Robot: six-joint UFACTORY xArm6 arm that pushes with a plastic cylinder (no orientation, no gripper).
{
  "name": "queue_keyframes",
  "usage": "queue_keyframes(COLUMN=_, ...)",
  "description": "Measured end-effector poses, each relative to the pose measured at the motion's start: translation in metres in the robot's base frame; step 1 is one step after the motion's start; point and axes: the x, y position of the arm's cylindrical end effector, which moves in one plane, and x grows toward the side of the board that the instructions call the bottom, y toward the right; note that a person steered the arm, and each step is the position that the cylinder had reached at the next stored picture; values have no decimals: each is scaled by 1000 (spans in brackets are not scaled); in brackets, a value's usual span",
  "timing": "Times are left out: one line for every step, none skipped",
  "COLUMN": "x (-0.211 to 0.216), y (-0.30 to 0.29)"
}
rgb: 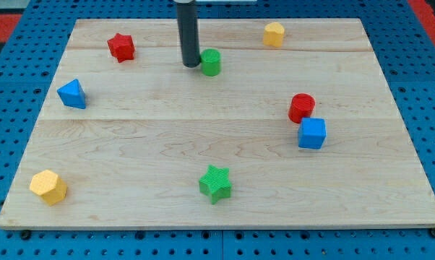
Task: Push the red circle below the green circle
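Red star (121, 47), yel heart (274, 34), blue triangle (72, 94), blue cube (312, 133), green star (215, 183), yel hexagon btm-left (48, 187), wood board (160, 137)

Rod cropped at top, a few edges hidden

The rod (188, 32) runs out of the view's top edge, upper part unseen; my tip (191, 65) is right beside the green circle's (212, 63) left side. The blue cube (312, 133) overlaps the red circle's (301, 107) lower edge; contact unclear.

My tip (191, 65) beside green circle (211, 62) (view's left).
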Motion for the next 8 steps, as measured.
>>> queue_keyframes(x=0, y=22)
queue_keyframes(x=0, y=11)
queue_keyframes(x=43, y=7)
queue_keyframes(x=52, y=72)
queue_keyframes(x=40, y=161)
queue_keyframes(x=57, y=234)
queue_keyframes(x=109, y=233)
queue_keyframes(x=131, y=213)
